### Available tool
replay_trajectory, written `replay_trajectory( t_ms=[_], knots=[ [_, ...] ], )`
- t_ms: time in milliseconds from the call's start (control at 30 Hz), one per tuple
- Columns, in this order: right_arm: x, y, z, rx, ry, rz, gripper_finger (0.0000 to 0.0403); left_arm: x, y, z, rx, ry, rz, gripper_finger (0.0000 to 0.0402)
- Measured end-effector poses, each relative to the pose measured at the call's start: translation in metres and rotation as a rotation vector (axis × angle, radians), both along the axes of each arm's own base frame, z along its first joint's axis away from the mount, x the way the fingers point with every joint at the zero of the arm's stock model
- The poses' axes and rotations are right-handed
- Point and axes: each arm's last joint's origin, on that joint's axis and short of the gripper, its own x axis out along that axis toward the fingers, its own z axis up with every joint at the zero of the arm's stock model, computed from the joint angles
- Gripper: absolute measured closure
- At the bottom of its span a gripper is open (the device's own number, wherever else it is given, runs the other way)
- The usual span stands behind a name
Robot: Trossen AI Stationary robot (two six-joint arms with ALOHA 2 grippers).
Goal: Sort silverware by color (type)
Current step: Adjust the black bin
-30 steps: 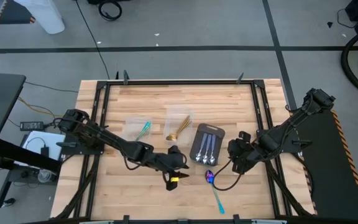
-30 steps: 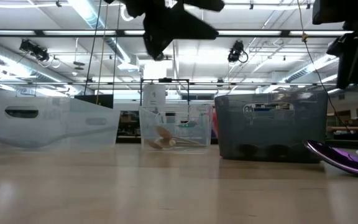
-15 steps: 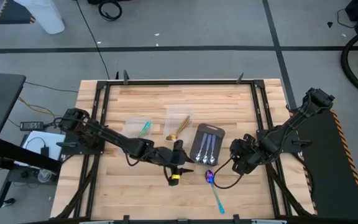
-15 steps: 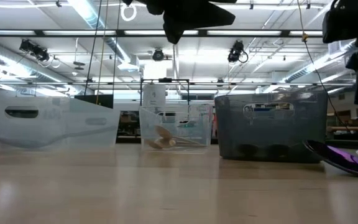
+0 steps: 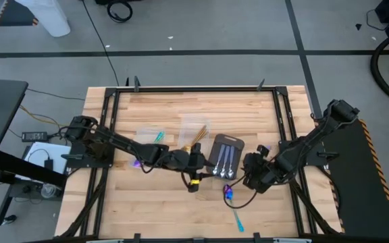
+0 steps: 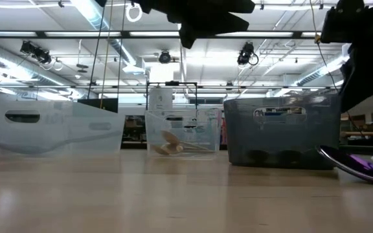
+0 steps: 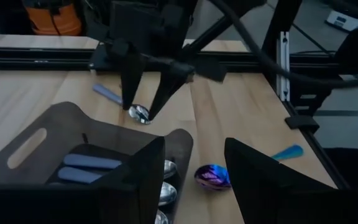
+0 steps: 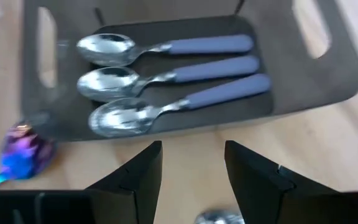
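A silver spoon (image 7: 140,113) with a blue-grey handle lies flat on the table. My right gripper (image 7: 142,111) points down at it, open, its fingertips still well above the bowl (image 8: 216,216). In the high view that gripper (image 5: 248,178) hides the spoon. An iridescent purple spoon (image 5: 229,196) with a teal handle lies flat near the front edge. My left gripper (image 5: 194,181) hangs open above the table, left of the purple spoon's bowl (image 7: 212,176). Three silver spoons (image 8: 166,78) lie in the dark grey tray (image 5: 237,143). My right gripper's fingertips (image 7: 131,106) come from above and are still well above the loose silver spoon's bowl. They do not touch it. The spoon lies flat on the table.
Two clear tubs stand left of the tray: one (image 5: 150,138) holds a teal-handled spoon, the other (image 5: 196,135) several gold ones. In the low view the tubs (image 6: 183,133) and the tray (image 6: 283,129) stand in a row, with the purple spoon (image 6: 361,165) at the right.
My left gripper has gone toward the table's right and far edges, closer to the tray, and has rolled. My right gripper has sunk toward the table and shifted slightly left, toward the tray. Both stay open. The purple spoon has kept its place.
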Motion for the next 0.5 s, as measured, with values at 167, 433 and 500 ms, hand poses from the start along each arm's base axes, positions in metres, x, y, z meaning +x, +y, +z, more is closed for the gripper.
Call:
replay_trajectory(
  t_ms=[167,433,500],
  knots=[
    [0.002,-0.010,0.000,-0.127,0.011,0.012,0.0218,0.002,0.006,0.000,-0.001,-0.003,0.015,0.0226],
    [0.008,-0.027,0.002,-0.261,0.037,-0.006,0.0218,0.002,0.007,0.000,-0.001,-0.002,0.018,0.0226],
    [0.011,-0.033,0.002,-0.283,0.050,-0.008,0.0218,0.001,0.005,0.000,-0.001,-0.002,0.014,0.0226]
  ],
)
